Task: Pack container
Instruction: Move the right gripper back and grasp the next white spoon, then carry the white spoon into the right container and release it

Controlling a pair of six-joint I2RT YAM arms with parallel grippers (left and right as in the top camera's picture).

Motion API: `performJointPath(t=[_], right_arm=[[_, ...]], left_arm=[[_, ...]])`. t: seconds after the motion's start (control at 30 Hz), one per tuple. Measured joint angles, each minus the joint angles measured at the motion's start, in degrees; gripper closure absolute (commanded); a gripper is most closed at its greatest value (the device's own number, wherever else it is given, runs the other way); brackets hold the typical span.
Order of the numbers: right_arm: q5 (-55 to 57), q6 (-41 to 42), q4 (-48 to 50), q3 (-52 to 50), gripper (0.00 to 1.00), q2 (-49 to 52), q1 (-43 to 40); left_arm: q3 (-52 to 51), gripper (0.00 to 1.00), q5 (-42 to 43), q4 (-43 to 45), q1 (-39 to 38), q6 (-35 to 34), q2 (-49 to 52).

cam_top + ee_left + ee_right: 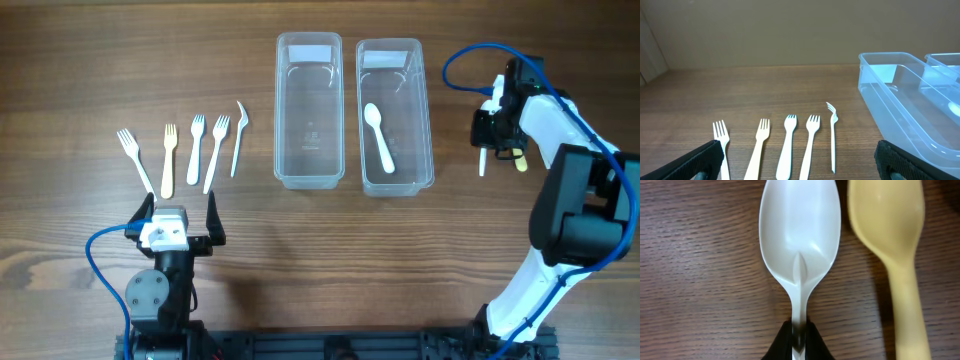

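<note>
Right wrist view: right gripper (799, 336) clamps the white spoon (800, 230) by its handle, yellow spoon (887, 225) just beside; left gripper (802, 161) stands spread wide near the forks (789, 145).

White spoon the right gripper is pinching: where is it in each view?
Overhead: white spoon at far right, only a sliver showing.
Left wrist: not in it.
Right wrist: centre frame, handle pinched by right gripper.
Landmark: yellow spoon beside it, overhead and right wrist.
</note>
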Motion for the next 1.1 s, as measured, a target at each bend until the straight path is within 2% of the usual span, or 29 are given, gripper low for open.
performJointPath(t=[0.47,0.87,1.1], right_arm=[[-1.55,0.31,-1.92,0.09,0.96,-2.38,4.09],[-2.16,0.42,-4.39,-0.02,0.96,-28.98,4.42],[-8.72,0.76,-5.35,-0.02,0.96,-36.87,5.70]], left_arm=[[0.02,0.00,0.00,0.00,0.00,0.00,0.00],[0.02,0.00,-0.02,0.00,0.00,0.00,0.00],[0.02,0.00,-0.02,0.00,0.00,0.00,0.00]])
